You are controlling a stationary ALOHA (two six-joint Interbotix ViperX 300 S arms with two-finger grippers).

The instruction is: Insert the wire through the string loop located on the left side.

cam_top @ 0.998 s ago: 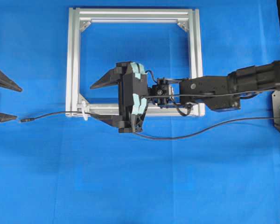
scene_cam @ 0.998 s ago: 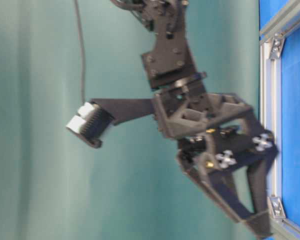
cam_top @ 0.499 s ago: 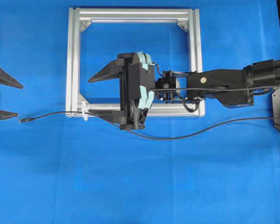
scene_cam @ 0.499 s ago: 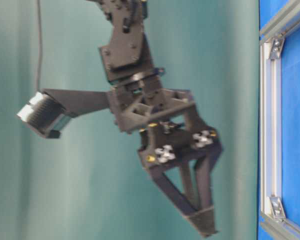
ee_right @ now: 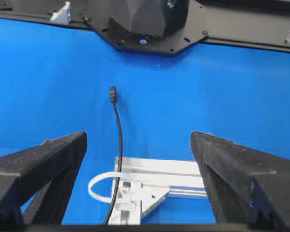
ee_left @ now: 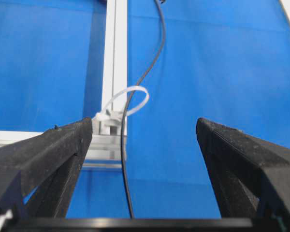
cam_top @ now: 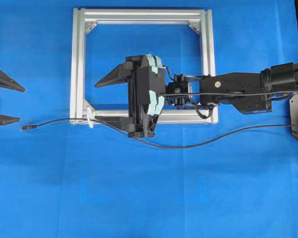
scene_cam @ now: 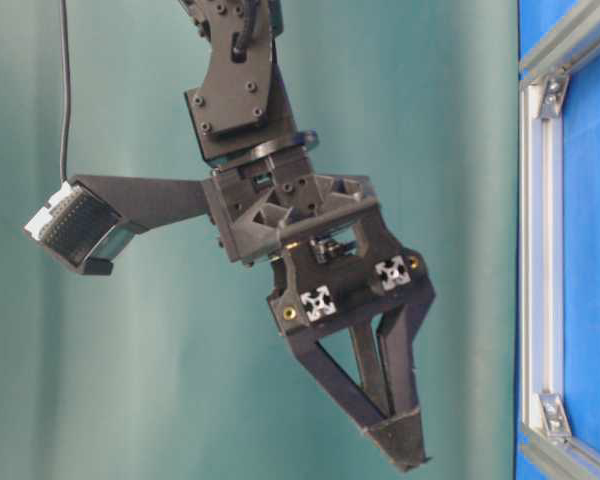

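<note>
The thin black wire point(cam_top: 188, 145) lies across the blue table and runs through the white string loop point(cam_top: 91, 120) at the frame's lower left corner. Its plug tip point(cam_top: 26, 128) rests left of the loop. The left wrist view has the wire point(ee_left: 144, 72) passing inside the loop point(ee_left: 130, 99). From the right wrist, loop point(ee_right: 101, 186), wire point(ee_right: 117, 145) and plug point(ee_right: 112, 93) show. My right gripper point(cam_top: 103, 105) hangs open above the frame, raised off the table point(scene_cam: 400, 445), holding nothing. At the table's left edge my left gripper point(cam_top: 21, 104) stands open near the plug end without touching it.
The square silver aluminium frame point(cam_top: 77, 64) lies flat at the back middle of the blue table. The right arm point(cam_top: 238, 91) reaches across the frame's right bar. The left arm's base point(ee_right: 145, 19) fills the far side of the right wrist view.
My right gripper has lifted well clear of the frame and table and tipped more level. The wire, loop and left gripper have stayed in place.
</note>
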